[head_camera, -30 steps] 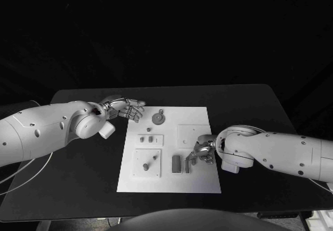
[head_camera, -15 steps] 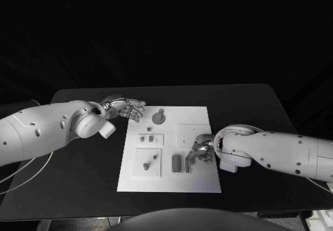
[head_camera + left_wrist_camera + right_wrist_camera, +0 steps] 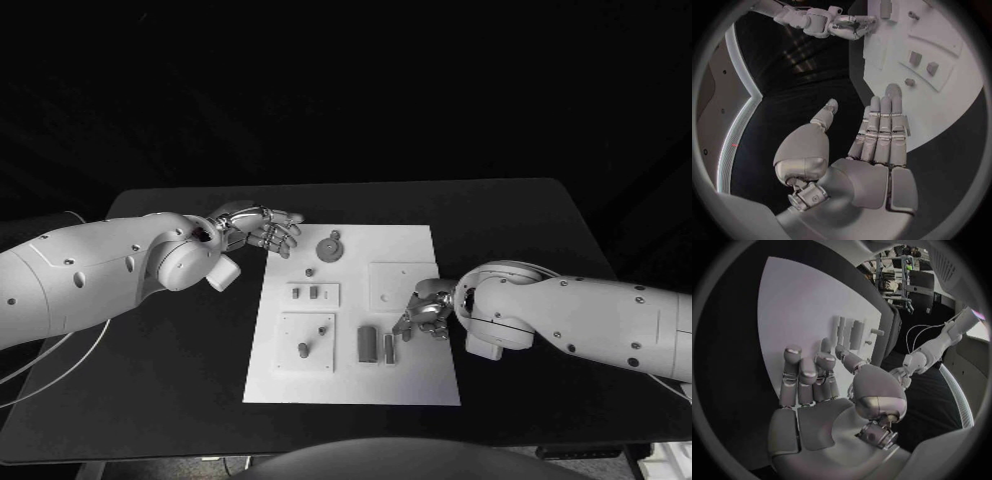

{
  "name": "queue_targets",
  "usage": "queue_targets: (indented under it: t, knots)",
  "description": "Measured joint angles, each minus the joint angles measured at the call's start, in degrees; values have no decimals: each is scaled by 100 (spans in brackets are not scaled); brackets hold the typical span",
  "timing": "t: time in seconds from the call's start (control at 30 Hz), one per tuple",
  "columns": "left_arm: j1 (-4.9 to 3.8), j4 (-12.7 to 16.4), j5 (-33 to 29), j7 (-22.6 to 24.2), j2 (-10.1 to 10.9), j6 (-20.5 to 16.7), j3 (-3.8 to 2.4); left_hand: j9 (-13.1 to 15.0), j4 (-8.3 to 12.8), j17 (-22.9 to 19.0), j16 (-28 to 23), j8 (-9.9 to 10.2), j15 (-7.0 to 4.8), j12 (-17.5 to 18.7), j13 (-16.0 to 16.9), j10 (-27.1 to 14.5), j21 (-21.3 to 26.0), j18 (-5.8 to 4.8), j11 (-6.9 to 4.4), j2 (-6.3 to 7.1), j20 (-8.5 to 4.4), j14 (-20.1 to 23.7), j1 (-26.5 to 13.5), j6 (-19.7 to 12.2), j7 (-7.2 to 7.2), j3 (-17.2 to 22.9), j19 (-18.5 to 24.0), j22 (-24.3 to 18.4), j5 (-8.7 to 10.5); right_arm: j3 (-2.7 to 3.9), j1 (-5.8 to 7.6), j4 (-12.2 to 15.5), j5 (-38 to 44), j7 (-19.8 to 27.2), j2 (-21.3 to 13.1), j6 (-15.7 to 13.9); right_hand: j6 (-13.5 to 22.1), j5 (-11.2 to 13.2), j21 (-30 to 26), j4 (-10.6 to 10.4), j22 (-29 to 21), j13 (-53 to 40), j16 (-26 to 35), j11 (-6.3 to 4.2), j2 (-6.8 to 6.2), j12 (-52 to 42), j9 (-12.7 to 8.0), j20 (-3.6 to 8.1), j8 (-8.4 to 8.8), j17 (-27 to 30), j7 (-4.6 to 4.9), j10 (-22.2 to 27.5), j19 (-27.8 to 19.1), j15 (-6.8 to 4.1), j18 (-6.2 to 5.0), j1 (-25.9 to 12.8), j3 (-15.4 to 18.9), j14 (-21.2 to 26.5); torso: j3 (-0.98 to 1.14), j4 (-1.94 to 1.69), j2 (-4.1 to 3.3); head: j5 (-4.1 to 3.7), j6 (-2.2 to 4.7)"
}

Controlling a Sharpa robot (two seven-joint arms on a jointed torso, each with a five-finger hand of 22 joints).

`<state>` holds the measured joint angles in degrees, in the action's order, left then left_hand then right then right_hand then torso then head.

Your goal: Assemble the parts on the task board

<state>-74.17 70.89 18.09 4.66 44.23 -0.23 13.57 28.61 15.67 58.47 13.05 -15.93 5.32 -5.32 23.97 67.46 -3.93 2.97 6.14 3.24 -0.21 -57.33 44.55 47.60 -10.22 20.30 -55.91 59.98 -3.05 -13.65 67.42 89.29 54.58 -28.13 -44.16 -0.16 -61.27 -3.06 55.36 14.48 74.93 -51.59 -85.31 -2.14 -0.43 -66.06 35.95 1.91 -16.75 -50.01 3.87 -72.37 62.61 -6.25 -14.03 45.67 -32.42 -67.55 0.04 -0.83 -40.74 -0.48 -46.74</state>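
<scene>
- Task board [image 3: 411, 375] lies flat mid-bench [image 3: 548, 215], grey parts [image 3: 366, 342] on it.
- Left hand [image 3: 261, 227] just off the board's far left corner, fingers [image 3: 881, 131] straight, side by side, holding nothing.
- Right hand [image 3: 427, 312] over the board's right edge, fingers [image 3: 803, 377] loosely apart, empty.

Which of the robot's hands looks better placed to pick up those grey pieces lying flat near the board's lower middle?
Probably the right hand: it hovers open beside the grey pieces lying flat on the white task board. The left hand sits off the board's far corner.
</scene>
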Motion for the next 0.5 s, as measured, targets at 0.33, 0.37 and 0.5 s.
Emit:
queue_targets:
  t: [0.33, 0.37, 0.5]
  knots:
    - [0, 5, -57, 133, 0, -203, -1, -26, 50, -41, -107, 46, 45, 120, -63, -309, 0, -7, 100, -39, 42, 45, 39, -73, -72, 50, 49, -43, 0, 435, 85, -861, -377, 952, -29, -301, 249, 0, -116, -110, -62, -8, 116, 110, -497, 90, 39, -98, 118, 51, 101, 239, -125, -36, -29, 17, -163, 164, 0, 6, 5, -28, 235]
    - [0, 10, -74, 153, 7, -239, -2, -26, 64, -60, -113, 46, 64, 138, -81, -346, 0, -24, 131, -33, 38, 64, 59, -85, -84, 64, 86, -54, 0, 470, 95, -1021, -467, 1135, -12, -363, 272, 0, -122, -88, -67, -8, 134, 125, -501, 105, 50, -103, 136, 52, 121, 270, -157, -30, -38, 21, -185, 195, 0, 5, 5, -32, 286]
    - [-11, 15, -199, 250, 44, -378, -9, -41, 69, -222, -323, 90, 162, 139, -195, -608, 19, 24, 231, -59, 128, 272, 122, -195, -56, 104, 320, -149, 0, 562, 100, -1859, -1035, 2043, 181, -565, 438, 0, -248, 23, -99, 6, 260, 183, -390, 208, 102, -195, 189, 92, 169, 450, -321, 20, -80, 124, -198, 377, -2, 0, 9, -60, 480]
